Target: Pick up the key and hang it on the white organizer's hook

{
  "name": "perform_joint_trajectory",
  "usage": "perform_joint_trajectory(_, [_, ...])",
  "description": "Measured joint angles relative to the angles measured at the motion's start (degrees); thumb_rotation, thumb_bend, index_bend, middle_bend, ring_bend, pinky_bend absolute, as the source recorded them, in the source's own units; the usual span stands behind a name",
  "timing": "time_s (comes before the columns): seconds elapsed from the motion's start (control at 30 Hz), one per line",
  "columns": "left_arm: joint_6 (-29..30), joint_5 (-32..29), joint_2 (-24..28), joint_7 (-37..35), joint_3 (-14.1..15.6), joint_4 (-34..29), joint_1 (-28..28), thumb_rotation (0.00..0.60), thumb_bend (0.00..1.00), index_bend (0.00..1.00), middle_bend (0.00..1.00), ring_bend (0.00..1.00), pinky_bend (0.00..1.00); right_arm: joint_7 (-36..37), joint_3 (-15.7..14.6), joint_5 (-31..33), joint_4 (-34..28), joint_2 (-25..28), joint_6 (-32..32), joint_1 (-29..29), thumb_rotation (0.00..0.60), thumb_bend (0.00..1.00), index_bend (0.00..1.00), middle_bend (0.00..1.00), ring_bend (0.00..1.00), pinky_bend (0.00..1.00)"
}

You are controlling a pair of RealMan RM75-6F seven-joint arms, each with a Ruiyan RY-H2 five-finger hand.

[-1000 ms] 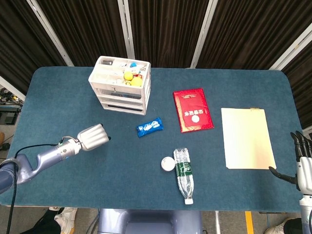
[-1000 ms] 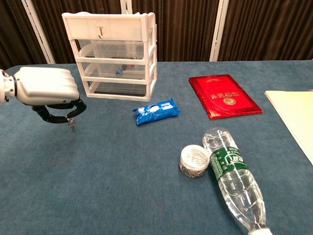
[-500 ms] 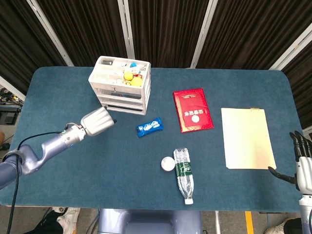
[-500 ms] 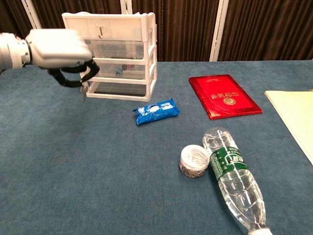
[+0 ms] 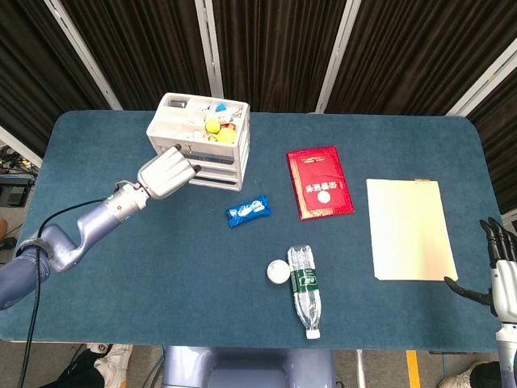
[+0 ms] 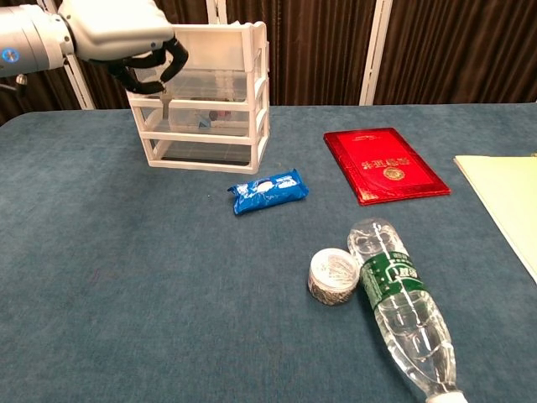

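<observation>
Left hand (image 6: pixel 117 38) has gone up and toward the white organizer (image 6: pixel 205 96) since a second ago: from low over the table's left part to right in front of the organizer's upper face. In the head view it overlaps the organizer's front left corner (image 5: pixel 167 174). Fingers curled in and pinching the key (image 6: pixel 166 102), which hangs down just below the fingertips, in front of the upper drawer. Key is small and thin, detail hard to make out. The hook on the organizer's top panel is hidden behind the hand in the chest view, so cannot tell if the key touches it.

Right hand (image 5: pixel 502 271) unchanged, at the table's far right edge near the front corner, fingers spread apart, holding nothing. Only the head view shows it.

Nothing else moved. Blue snack packet (image 6: pixel 268 191) lies in front of the organizer and to its right. Red booklet (image 6: pixel 386 164) lies flat further right. Cream folder (image 5: pixel 409 229) is near the right edge. Clear plastic bottle (image 6: pixel 401 305) with green label lies on its side toward the front, and a small round tub with a white lid touches its left side. Blue table (image 5: pixel 121 267) covering. Organizer's top tray holds small yellow and mixed items (image 5: pixel 215 129).
</observation>
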Motion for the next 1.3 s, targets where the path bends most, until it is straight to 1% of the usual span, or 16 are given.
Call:
perform_joint_trajectory(0.17, [4.3,-0.3,-2.2,-1.6,-1.1,3.9,0.4,0.6,0.5,0.66,0.89,0.78,0.63,0.3,0.0,0.0,-0.1,0.1,-0.2,0.0,0.6,0.07,0.0,0.0,0.0,0.0])
perform_joint_trajectory(0.57, [6.7,-1.6,-6.3,-2.9,-2.1,10.3,1.0,0.6,0.49,0.64,0.89,0.78,0.63,0.2,-0.1,0.1,-0.2,0.0,-0.1,0.0,0.6,0.07,0.0,0.0,0.0,0.0])
perform_joint_trajectory(0.87, [7.1,-3.2,-8.0,-1.9,-3.1,12.3,0.7,0.6,0.45,0.63,0.89,0.78,0.63,0.4,0.0,0.0,-0.2,0.1,-0.1,0.0,0.6,0.06,0.0,0.0,0.0,0.0])
perform_joint_trajectory(1.3, [6.1,-5.1,-9.2,-0.1,-3.9,12.8,0.3,0.6,0.41,0.62,0.89,0.78,0.64,0.5,0.0,0.1,-0.2,0.1,0.0,0.0,0.6,0.06,0.0,0.0,0.0,0.0])
